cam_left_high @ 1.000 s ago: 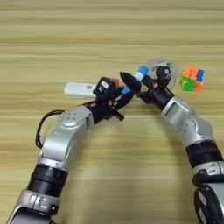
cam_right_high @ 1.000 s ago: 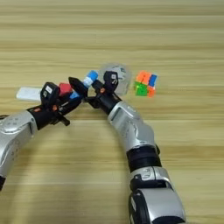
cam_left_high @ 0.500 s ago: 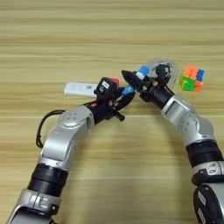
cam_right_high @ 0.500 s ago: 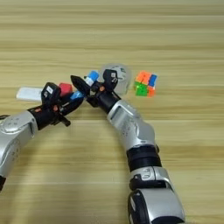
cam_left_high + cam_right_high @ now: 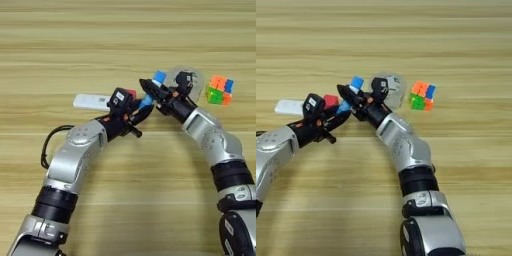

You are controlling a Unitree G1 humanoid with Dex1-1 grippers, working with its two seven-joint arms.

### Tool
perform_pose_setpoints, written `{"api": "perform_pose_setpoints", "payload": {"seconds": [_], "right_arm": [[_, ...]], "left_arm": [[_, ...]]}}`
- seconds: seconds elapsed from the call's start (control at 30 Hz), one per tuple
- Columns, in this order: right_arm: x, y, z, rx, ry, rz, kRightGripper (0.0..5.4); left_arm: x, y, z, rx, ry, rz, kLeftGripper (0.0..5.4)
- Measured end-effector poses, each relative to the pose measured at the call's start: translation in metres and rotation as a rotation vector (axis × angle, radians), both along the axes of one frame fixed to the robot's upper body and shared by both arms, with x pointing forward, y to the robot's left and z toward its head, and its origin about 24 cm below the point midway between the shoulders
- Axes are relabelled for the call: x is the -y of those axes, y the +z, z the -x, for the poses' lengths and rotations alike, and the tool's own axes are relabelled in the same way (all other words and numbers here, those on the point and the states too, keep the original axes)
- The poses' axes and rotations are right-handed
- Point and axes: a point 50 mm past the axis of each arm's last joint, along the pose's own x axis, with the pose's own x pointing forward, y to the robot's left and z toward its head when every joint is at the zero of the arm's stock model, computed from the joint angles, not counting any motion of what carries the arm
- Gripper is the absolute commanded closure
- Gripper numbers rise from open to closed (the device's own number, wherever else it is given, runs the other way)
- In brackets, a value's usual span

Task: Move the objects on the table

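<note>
A blue-capped glue stick (image 5: 158, 77) hangs tilted above the table (image 5: 125, 30), cap up. My right gripper (image 5: 151, 93) is shut on its middle. My left gripper (image 5: 141, 120) stands open just below-left, and its upper finger (image 5: 145, 111) reaches the stick's lower blue end (image 5: 146, 103). The red cube (image 5: 331, 100) sits right behind the left gripper, partly hidden. Left of that lies the white flat box (image 5: 92, 102). The clear tape roll (image 5: 395, 84) lies behind the right wrist, and the multicoloured puzzle cube (image 5: 219, 90) sits to its right.
Both arms reach in from the near edge and meet at mid-table. A black cable (image 5: 50, 145) loops beside the left forearm. Bare wood stretches across the far half and the near middle between the arms.
The glue stick sits about as before, and its lower blue end still shows at the left gripper's upper finger. The box, cubes and tape roll have not moved.
</note>
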Motion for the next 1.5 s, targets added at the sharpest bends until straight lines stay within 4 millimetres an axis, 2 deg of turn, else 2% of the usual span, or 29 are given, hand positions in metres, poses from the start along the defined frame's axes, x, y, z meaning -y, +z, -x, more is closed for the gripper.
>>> {"api": "perform_pose_setpoints", "payload": {"seconds": [0.23, 0.27, 0.87, 1.03, 1.13, 1.17, 1.27, 1.4, 1.5], "right_arm": [[-0.001, 0.001, 0.000, 0.004, 0.006, -0.004, 3.99], [-0.001, 0.001, 0.000, 0.004, 0.006, -0.004, 3.99], [0.012, 0.003, -0.003, -0.001, -0.064, 0.033, 4.00], [0.031, 0.010, 0.000, 0.048, -0.145, 0.092, 4.00], [0.043, 0.018, 0.006, 0.096, -0.205, 0.137, 4.00], [0.053, 0.022, 0.010, 0.115, -0.235, 0.162, 4.00], [0.064, 0.024, 0.016, 0.115, -0.276, 0.191, 4.00], [0.101, 0.025, 0.026, 0.100, -0.393, 0.263, 4.00], [0.109, 0.026, 0.031, 0.095, -0.423, 0.279, 4.00]], "left_arm": [[0.000, 0.000, 0.000, 0.000, 0.004, 0.000, 4.09], [0.000, 0.000, 0.000, 0.000, 0.004, 0.000, 3.73], [-0.001, 0.001, -0.001, 0.003, 0.013, -0.002, 1.91], [-0.002, 0.002, -0.002, 0.009, 0.028, 0.001, 1.30], [-0.002, 0.003, -0.003, 0.013, 0.040, 0.003, 0.66], [-0.002, 0.004, -0.003, 0.015, 0.045, 0.005, 0.49], [0.000, 0.005, -0.003, 0.018, 0.052, 0.011, 0.23], [0.003, 0.006, -0.003, 0.024, 0.057, 0.022, 0.00], [0.004, 0.007, -0.003, 0.028, 0.061, 0.026, 0.00]]}}
